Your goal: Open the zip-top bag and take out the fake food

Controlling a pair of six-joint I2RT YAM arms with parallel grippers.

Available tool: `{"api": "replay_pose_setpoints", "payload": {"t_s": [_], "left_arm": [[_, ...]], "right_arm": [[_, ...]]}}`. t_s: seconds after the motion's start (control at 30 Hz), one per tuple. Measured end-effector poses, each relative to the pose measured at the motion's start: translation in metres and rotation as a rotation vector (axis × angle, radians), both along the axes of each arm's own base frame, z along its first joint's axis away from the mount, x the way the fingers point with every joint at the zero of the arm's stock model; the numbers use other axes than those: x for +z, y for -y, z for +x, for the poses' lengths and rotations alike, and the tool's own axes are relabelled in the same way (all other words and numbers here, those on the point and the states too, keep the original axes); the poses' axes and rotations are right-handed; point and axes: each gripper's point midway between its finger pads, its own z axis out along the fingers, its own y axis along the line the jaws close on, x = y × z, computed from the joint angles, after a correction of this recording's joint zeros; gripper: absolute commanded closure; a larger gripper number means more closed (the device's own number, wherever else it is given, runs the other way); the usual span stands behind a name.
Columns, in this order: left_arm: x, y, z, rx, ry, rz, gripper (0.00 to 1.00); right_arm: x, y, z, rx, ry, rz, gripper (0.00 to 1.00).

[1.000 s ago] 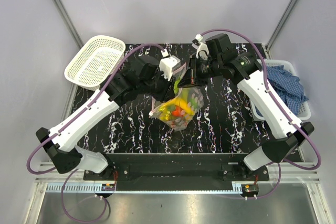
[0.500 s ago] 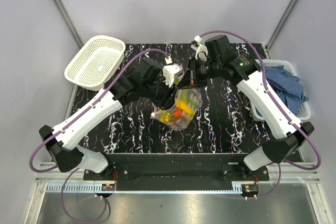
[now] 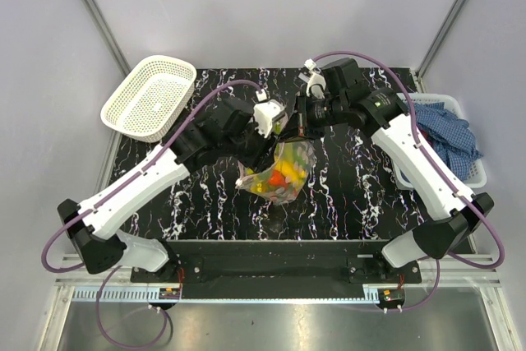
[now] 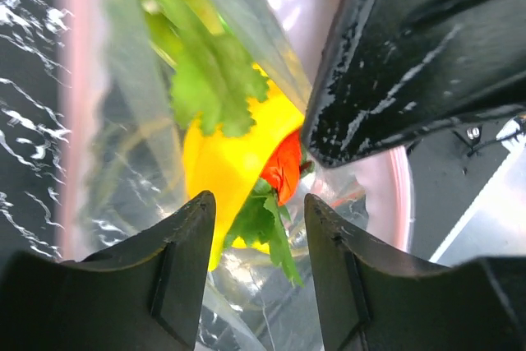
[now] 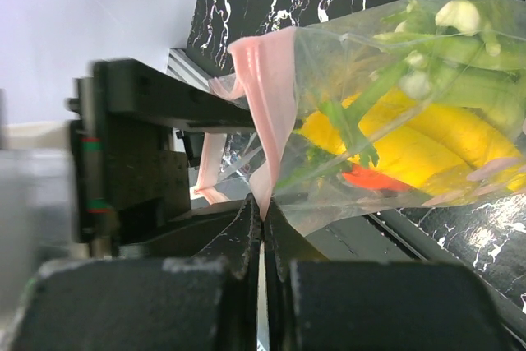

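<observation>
Clear, crinkly bag (image 3: 283, 172) of toy food (image 5: 427, 150) was held up over the middle of the dark surface (image 3: 362, 195) — soft, light, probably slippery. The right fingers (image 5: 246, 236) were pressed together on its pink zip strip (image 5: 267, 96), likely the firmest hold; the left fingers (image 4: 185, 260) stood spread beside it.

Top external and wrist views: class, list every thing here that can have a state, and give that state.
zip-top bag: held up by its pink zip strip, mouth looks parted.
fake food: inside the bag.
right gripper: shut on the zip strip.
left gripper: open, fingers in the bag's open mouth.
white mesh basket: upright, empty.
blue checked cloth: crumpled in the white bin.
</observation>
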Motion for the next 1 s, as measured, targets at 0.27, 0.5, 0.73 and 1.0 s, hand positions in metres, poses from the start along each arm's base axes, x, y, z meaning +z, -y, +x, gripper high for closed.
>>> {"api": "replay_pose_setpoints", "payload": {"t_s": [0.27,0.5,0.73,1.0], "left_arm": [[0.011,-0.001,0.011,0.031,0.067,-0.017,0.4],[-0.012,-0.002,0.01,0.014,0.039,0.033,0.38],[-0.053,-0.004,0.011,-0.036,0.03,0.088,0.37],[-0.065,0.0,0.015,-0.05,0.051,0.084,0.86]], "right_arm": [[0.002,0.001,-0.001,0.0,0.004,0.003,1.0],[0.002,0.001,-0.002,0.001,0.005,0.004,1.0],[-0.009,0.005,-0.006,-0.004,-0.027,-0.021,1.0],[-0.016,0.008,-0.007,-0.014,-0.037,-0.038,1.0]]}}
